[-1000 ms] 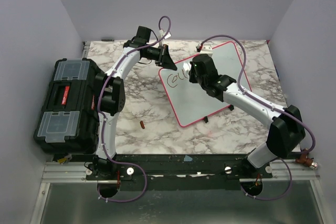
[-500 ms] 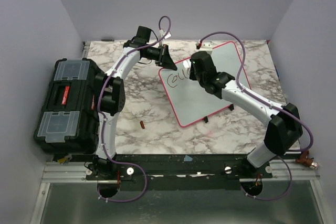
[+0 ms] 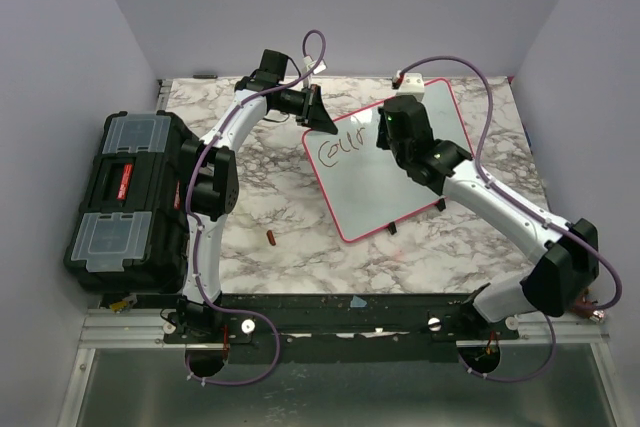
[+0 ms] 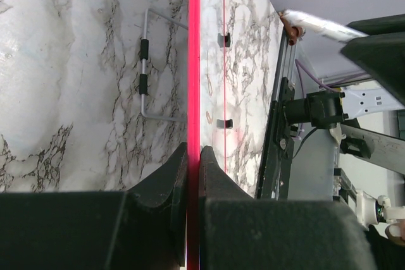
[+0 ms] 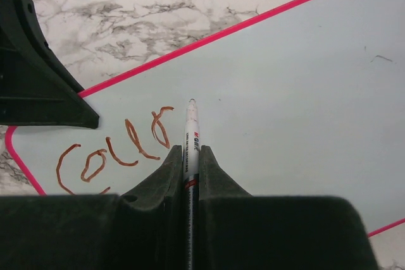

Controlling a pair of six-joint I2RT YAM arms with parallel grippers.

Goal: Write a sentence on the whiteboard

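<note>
One whiteboard (image 3: pixel 370 192), one marker pen (image 5: pixel 190 137), one black toolbox (image 3: pixel 125 202), one small reddish piece (image 3: pixel 271 238), one marble table (image 3: pixel 290 267)

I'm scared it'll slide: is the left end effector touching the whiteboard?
Touching. Left wrist view: left end effector pinches the pink rim of the whiteboard.

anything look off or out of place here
The whiteboard lies skewed on the marble table, its rim pinched by the left tool. A small red-brown piece, maybe a marker cap, lies loose near the black toolbox.
</note>
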